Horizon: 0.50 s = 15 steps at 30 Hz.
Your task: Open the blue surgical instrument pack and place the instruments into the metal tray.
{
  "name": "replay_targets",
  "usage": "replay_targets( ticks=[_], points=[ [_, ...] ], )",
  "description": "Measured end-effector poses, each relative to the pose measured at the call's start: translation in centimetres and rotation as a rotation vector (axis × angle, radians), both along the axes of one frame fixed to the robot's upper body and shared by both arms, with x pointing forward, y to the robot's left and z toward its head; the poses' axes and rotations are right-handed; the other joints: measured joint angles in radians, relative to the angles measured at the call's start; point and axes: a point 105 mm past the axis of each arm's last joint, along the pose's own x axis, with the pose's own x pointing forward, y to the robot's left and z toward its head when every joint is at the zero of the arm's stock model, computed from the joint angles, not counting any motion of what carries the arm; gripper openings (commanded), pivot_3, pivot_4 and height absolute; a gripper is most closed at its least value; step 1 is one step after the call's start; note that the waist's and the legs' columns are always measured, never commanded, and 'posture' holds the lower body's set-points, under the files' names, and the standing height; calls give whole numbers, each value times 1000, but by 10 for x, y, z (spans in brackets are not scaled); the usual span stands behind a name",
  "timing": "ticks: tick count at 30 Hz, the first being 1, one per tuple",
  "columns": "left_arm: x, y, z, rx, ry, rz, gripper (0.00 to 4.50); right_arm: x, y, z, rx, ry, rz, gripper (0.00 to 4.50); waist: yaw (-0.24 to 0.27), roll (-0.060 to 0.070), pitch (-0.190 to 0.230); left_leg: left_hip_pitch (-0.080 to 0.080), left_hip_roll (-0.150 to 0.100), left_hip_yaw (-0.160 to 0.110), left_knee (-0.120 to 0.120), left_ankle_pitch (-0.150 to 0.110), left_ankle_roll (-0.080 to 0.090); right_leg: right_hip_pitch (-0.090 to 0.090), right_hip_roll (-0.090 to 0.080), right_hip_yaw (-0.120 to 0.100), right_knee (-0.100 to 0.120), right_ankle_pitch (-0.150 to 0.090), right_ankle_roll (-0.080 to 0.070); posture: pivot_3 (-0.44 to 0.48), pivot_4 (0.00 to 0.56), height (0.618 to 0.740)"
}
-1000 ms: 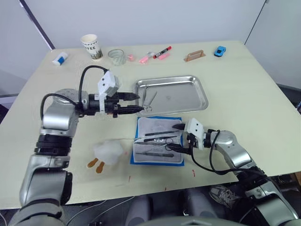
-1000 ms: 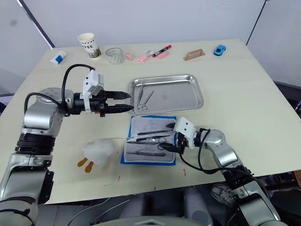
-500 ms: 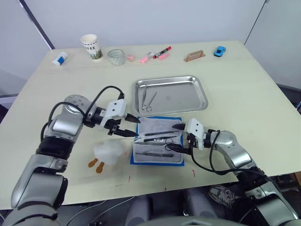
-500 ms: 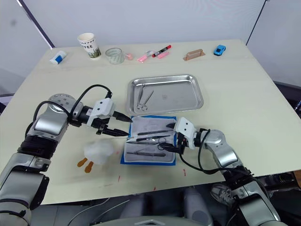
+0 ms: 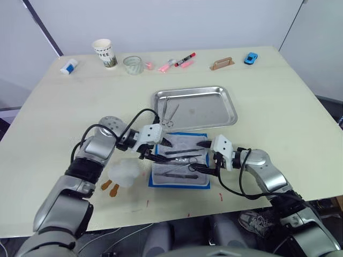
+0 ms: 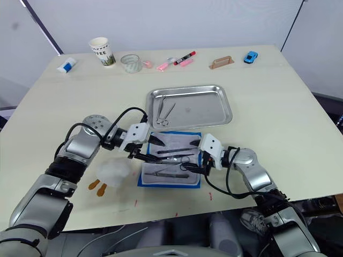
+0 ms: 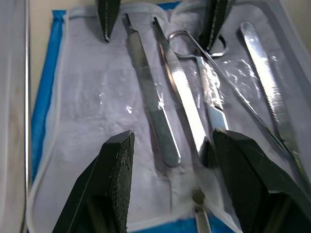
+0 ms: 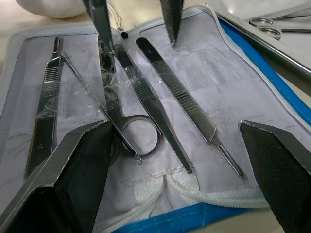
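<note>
**Both grippers poised over the opened pack**

The blue surgical instrument pack (image 5: 179, 166) lies open on the tabletop (image 5: 278, 107), its pale lining facing up, just on the robot's side of the metal tray (image 5: 195, 107). Taking the pack as the landmark: the tray sits directly beyond its far edge, nearly touching it, and already holds a pair of ring-handled scissors (image 5: 170, 113) near the tray's left end. Several instruments (image 7: 167, 97) lie side by side on the pack's lining, slim handles and tweezers plus one ring-handled tool (image 8: 138, 133), some under a clear film.

The left gripper (image 5: 163, 147) hangs over the pack's left edge, jaws partly open with nothing between them; in its wrist view the two fingers straddle the ends of the tools. The right gripper (image 5: 201, 158) is at the pack's right edge, jaws wide apart and empty, tips pointing in over the lining.

A white plush toy (image 5: 124, 172) rests just left of the pack. Well beyond the pack, past the tray, stand a paper cup (image 5: 104, 52), a glass (image 5: 132, 65), and pink and red markers (image 5: 179, 60).
</note>
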Motion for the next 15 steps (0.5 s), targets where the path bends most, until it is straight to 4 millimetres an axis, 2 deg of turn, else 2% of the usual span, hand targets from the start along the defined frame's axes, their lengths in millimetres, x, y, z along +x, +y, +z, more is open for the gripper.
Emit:
replay_targets(
  ticks=[9, 15],
  points=[
    [7, -5, -4, -80, 13, 54, 2725, 0, -1, 0, -1, 0, -3, 4500, 1, 0, -1, 0, 0, 0, 0, 0, 0, 0, 0, 0, 0, 0, 0, 0, 150, 740],
    [13, -1, -5, -61, 3, 56, 2725, 0, -1, 0, -1, 0, -3, 4500, 1, 0, -1, 0, 0, 0, 0, 0, 0, 0, 0, 0, 0, 0, 0, 0, 150, 740]
  ],
)
